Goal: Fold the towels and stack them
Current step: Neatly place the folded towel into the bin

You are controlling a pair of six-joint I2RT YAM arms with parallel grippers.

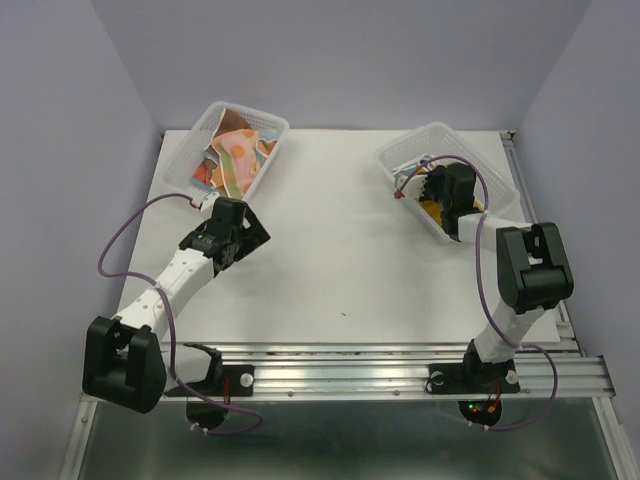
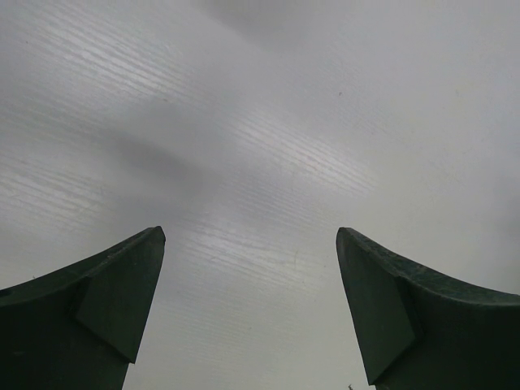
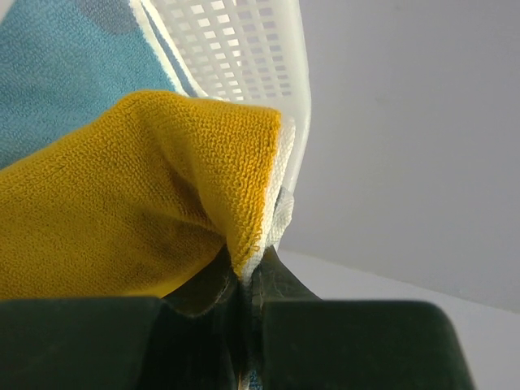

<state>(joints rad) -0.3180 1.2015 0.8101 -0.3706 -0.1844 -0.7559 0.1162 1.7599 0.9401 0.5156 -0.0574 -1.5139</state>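
Two pads of the right claw (image 3: pixel 248 284) are clenched on a fold of the yellow towel (image 3: pixel 122 203). The cloth rises out of the pinch and bunches to the left, and the grip sits at the very edge of the fold, hard against the mesh wall of the right basket (image 3: pixel 244 49). A blue towel (image 3: pixel 57 73) lies behind the yellow one, touching it, in the same basket. The step in hand looks like letting go of the yellow towel in the right basket. To do it well, the claw should set the towel down clear of the wall and open, so the mesh does not snag the terry and the basket does not tip. It should go slowly enough to see whether the blue towel drags along. The bite is shallow, so the cloth may slip if pulled sideways. Whether the claw holds one layer or several cannot be told. The left claw (image 2: pixel 250 244) is released, its jaws spread wide over bare tabletop with nothing between them, just in front of the left basket (image 1: pixel 255 110). That basket holds more towels (image 1: pixel 235 155) in a loose heap. It is well placed to catch a free corner once the yellow towel is laid flat between the two arms.
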